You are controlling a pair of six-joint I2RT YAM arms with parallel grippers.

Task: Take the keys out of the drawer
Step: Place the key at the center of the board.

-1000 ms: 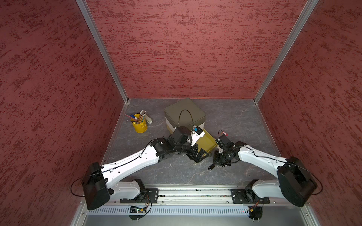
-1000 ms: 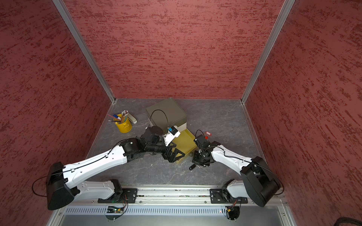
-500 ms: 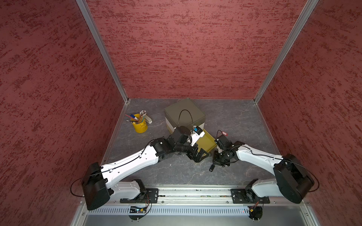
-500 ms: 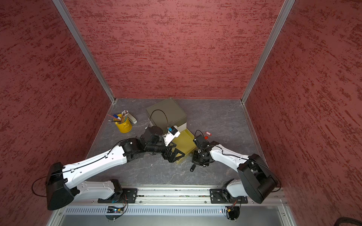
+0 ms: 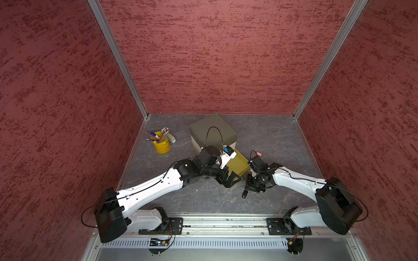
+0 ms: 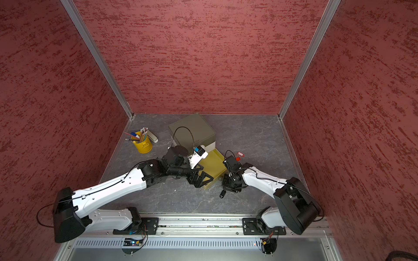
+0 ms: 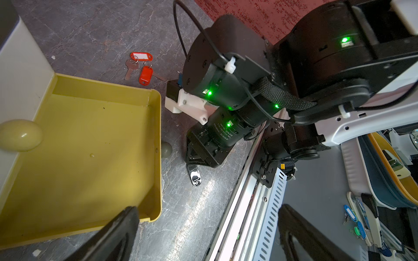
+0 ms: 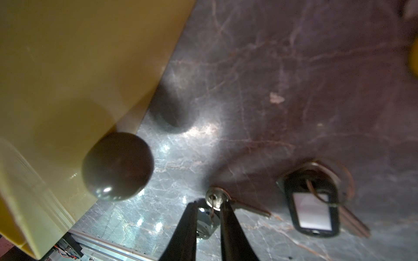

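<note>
In both top views the yellow drawer (image 5: pixel 239 161) stands open in front of the olive cabinet (image 5: pixel 212 132), but the left arm covers its near corner, so its inside cannot be checked from here. The left hand (image 5: pixel 228 178) sits at that corner. The right hand (image 5: pixel 251 187) points down at the worktop (image 5: pixel 203 203) just beside the drawer front, with a black-tagged key (image 5: pixel 244 193) lying at its tip. The red-tagged keys (image 6: pixel 240 154) show beyond the right wrist only as one small red patch. A yellow pencil cup (image 5: pixel 161 144) stands well apart, near the left wall. From the left wrist the drawer floor is bare and the red-tagged keys prove to be two, lying on the worktop outside the drawer wall. The left hand's fingers (image 7: pixel 117 235), cut off by the frame edge, stand wide apart around nothing. The right wrist view is slightly blurred. There the right hand's fingers (image 8: pixel 233 228) are narrowly apart with the black tag and its ring between them, and whether the pads touch it cannot be made out. A second black-tagged key (image 8: pixel 314 210) lies on the worktop just beside them, near the drawer knob (image 8: pixel 117 166).
</note>
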